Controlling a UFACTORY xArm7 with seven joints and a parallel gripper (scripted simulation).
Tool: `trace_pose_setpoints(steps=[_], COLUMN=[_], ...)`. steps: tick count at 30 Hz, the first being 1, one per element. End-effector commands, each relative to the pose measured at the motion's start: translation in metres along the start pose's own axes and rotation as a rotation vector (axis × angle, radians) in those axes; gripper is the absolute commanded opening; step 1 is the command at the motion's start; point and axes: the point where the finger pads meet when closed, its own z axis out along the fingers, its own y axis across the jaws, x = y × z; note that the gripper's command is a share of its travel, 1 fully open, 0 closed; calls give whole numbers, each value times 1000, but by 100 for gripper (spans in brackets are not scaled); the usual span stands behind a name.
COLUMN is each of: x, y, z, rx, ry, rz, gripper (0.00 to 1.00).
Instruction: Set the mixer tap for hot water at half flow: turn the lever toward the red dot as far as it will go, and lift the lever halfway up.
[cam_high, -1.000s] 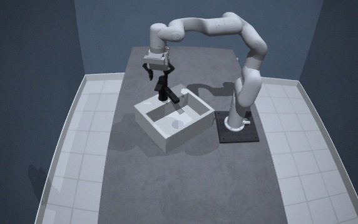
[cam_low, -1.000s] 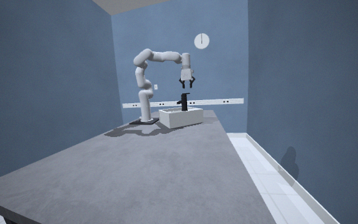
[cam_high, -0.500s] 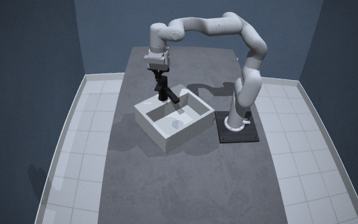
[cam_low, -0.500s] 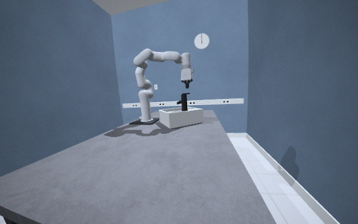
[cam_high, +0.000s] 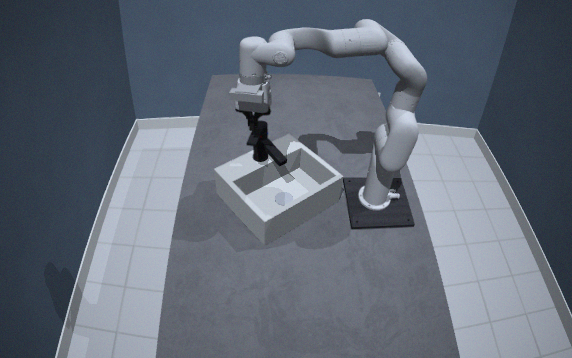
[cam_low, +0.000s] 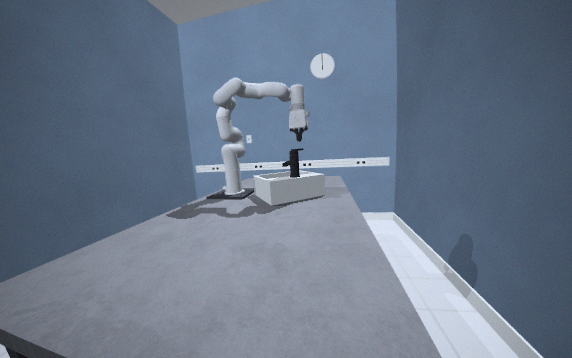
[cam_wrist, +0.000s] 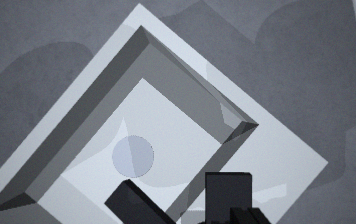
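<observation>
The black mixer tap stands on the back rim of the white basin. Its spout reaches over the bowl. The flat lever lies on top of the tap. My gripper is shut on nothing. It hangs straight above the lever with a clear gap, pointing down. I see no red dot in any view.
A round drain sits in the basin floor. The arm's base plate lies right of the basin on the grey table. Tiled floor flanks the table on both sides.
</observation>
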Motion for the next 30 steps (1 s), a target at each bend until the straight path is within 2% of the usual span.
trace_pose_setpoints(steps=[1,17,22,26,28,30], x=[0,0,0,0,0,0], y=[1,1,1,1,1,1], z=[-2,-2,-3,-4,-4,-5], rx=[-5,-5,-5,-5,-5,-5], ry=[1,1,1,2,2,2], rz=[0,41,155,313,313,415], gripper=[0,0,0,0,0,0])
